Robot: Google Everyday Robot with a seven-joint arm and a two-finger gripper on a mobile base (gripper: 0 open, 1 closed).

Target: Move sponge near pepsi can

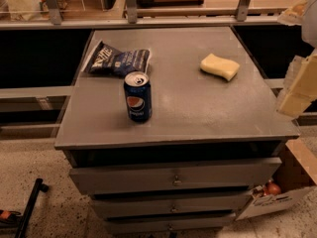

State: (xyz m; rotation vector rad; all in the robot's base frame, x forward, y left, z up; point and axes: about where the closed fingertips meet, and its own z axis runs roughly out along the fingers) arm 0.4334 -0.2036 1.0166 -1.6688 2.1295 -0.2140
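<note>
Camera view: soft rounded sponge (220, 66), metal pepsi can (137, 97) well apart; pincer (297, 89) right edge, state unclear.

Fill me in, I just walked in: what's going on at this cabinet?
A robot is meant to move the sponge near the pepsi can, but that is not yet done. The sponge lies untouched at the far right of the grey cabinet top, well apart from the can, which stands upright near the front. A chip bag lies flat behind the can. The gripper hangs off the cabinet's right edge, touching neither.
</note>
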